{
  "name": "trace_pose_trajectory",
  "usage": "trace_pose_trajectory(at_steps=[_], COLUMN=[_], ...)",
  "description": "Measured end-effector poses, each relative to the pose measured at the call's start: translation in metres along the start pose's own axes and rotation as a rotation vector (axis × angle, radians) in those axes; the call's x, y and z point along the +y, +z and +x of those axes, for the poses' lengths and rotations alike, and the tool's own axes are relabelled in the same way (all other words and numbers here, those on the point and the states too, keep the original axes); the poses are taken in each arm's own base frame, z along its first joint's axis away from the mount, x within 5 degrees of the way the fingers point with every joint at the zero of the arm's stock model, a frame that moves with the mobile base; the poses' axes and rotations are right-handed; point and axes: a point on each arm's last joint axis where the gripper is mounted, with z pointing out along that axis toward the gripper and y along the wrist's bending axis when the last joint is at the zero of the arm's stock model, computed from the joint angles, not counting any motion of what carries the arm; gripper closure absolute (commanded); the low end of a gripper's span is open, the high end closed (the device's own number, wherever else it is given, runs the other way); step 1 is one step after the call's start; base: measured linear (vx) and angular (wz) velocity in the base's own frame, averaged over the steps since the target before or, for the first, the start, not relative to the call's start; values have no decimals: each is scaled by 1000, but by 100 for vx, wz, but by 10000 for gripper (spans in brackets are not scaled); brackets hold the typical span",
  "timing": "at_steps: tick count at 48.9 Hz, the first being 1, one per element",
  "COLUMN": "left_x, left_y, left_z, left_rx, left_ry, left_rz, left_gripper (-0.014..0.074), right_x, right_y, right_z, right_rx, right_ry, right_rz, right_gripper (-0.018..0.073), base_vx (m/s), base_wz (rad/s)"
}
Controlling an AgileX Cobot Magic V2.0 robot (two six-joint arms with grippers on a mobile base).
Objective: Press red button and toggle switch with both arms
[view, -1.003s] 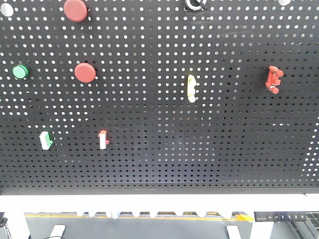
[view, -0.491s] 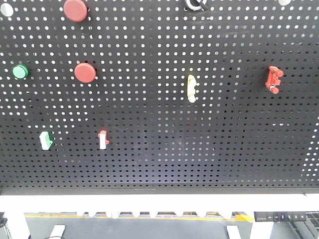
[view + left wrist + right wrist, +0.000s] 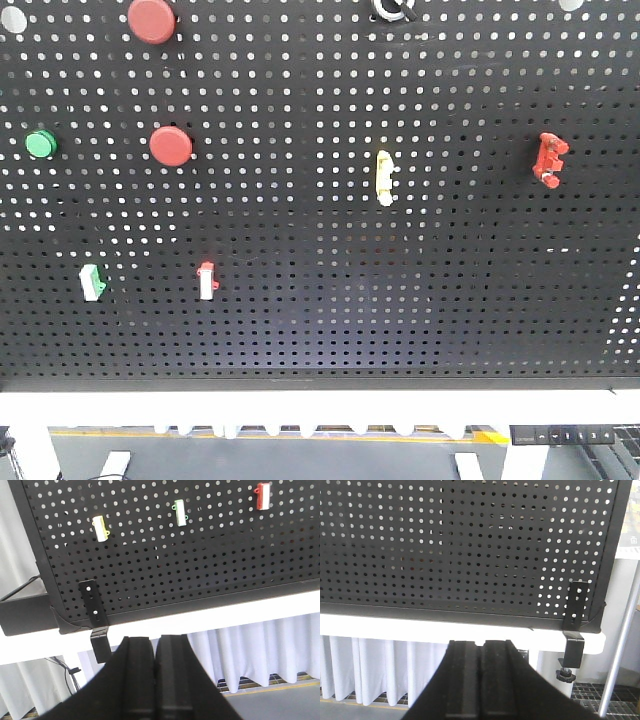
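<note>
Pegboard fills the front view, black and full of small holes. Two red buttons sit on its left side, one red button in the upper left part and a second red button above it at the top edge. A green button sits just left of the lower red one. Lower down are a green and white switch and a red and white switch to its right. A yellow toggle switch stands near the middle, and a red toggle switch is far to the right. A white worktop runs along under the board. No arm shows in this view.

From the left wrist view, the left tool is low in the picture, below the board and the white worktop edge. Its two black fingers are pressed together with nothing between them. Above it on the board are a yellow switch, a green switch and a red switch, all well apart from the tool.

From the right wrist view, the right tool is also low, under the board's bottom edge. Its fingers touch each other and hold nothing. A black clamp grips the board's right corner.
</note>
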Motion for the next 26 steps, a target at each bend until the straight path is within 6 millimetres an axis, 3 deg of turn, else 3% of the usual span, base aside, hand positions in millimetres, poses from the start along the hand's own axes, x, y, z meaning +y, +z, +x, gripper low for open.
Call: trace_pose_trajectory(at_steps=[26], left_x=[0], left_y=[0], left_z=[0], left_rx=[0], left_ry=[0], left_rz=[0], left_gripper=[594], right_x=[0], right_y=[0], right_z=[0], right_rx=[1], right_ry=[0], right_rz=[0], right_gripper=[559], base_vx=[0], base_wz=[0])
